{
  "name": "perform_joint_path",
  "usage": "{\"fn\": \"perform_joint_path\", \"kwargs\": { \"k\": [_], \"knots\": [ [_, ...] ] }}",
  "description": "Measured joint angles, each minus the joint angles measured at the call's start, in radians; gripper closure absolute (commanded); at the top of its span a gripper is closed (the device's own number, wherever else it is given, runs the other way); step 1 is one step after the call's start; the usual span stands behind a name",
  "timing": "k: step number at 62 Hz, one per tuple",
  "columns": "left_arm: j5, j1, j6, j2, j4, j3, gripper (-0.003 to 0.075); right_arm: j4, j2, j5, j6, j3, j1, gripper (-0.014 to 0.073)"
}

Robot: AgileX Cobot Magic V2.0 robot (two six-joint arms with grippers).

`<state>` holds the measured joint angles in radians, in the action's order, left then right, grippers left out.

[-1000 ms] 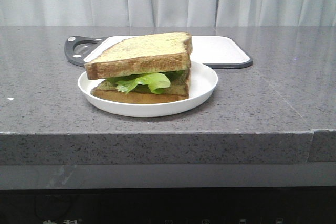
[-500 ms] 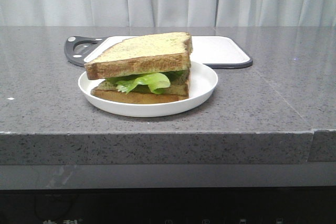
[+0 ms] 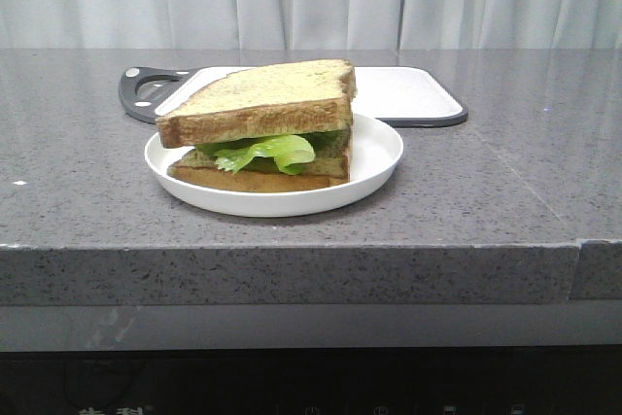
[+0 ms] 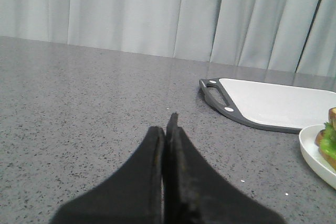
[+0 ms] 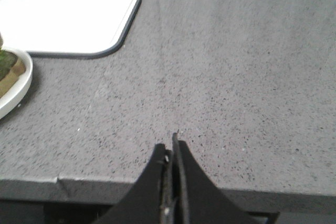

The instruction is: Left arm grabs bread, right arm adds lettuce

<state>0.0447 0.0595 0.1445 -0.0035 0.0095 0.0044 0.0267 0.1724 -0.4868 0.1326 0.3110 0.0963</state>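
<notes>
Resting atop ruffled green lettuce (image 3: 270, 152), thick brown-crusted bread (image 3: 260, 96); both tools (image 4: 167, 129) (image 5: 170, 148) pressed together.

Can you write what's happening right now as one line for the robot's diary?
left gripper: shut, empty | right gripper: shut, empty | lettuce: under top bread | plate: holds sandwich

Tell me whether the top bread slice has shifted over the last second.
No. The thick brown-crusted top bread slice sits in the same spot against the round white plate and the grey-rimmed white cutting board.

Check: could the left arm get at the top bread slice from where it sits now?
Probably yes: the left gripper is shut, empty, and bare counter lies toward the plate; the bread sits uncovered on top.
</notes>
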Motion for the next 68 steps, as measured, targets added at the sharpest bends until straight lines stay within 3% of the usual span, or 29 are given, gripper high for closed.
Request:
{"fn": "perform_joint_path", "kwargs": {
  "k": [10, 23, 68],
  "knots": [
    [0.0, 0.0, 0.0, 0.0, 0.0, 0.0, 0.0741, -0.013, -0.126, 0.202, 0.0, -0.209, -0.041, 0.0661],
    [0.0, 0.0, 0.0, 0.0, 0.0, 0.0, 0.0741, -0.016, -0.181, 0.363, 0.0, -0.333, -0.055, 0.0661],
    [0.0, 0.0, 0.002, 0.0, 0.0, 0.0, 0.0741, -0.018, -0.182, 0.395, 0.0, -0.337, -0.055, 0.0661]
  ]
}}
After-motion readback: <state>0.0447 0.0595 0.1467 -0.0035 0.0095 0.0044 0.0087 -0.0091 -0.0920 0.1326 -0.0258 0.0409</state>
